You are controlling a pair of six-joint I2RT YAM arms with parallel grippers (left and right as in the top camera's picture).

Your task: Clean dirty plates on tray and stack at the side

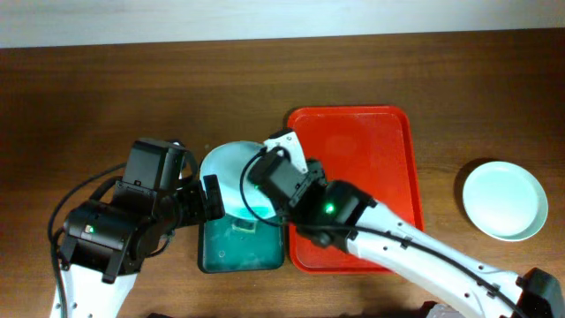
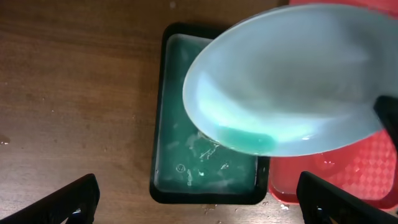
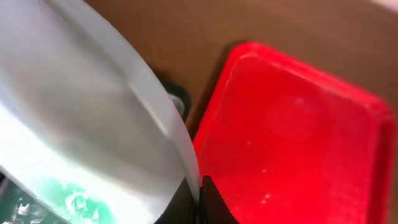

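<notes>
**A:** Brown wooden bench [image 1: 106,88], overhead view. Status of the job?

**B:** Side plate [image 1: 503,200] sits alone on the bench, well right of the tray [image 1: 388,124]. It reads as clean and set aside. The tray floor shows bare red where visible, with no plates on it. Held plate [image 2: 286,81] hangs tilted over the basin [image 2: 165,124], just beside the tray's left edge.

**A:** Who holds it?

**B:** Right tool [image 3: 200,202], clamped on the rim. Left tool [image 2: 198,190] is spread wide, grips nothing and faces down at the basin.

**A:** Clean yet?

**B:** No. There is a teal smear [image 2: 249,138] at the low side of the held plate. Estimate: one of the two visible plates is done, so about halfway on what shows. This one needs wiping, then stacking on the side plate. No stack exists yet.

**A:** Unknowns?

**B:** No further plate appears in any view. The right arm covers the tray's left-middle part from overhead, so something could lie beneath it. I cannot pick out a sponge in the basin with certainty. The right wrist view is blurred, and the held plate fills half of it.
</notes>
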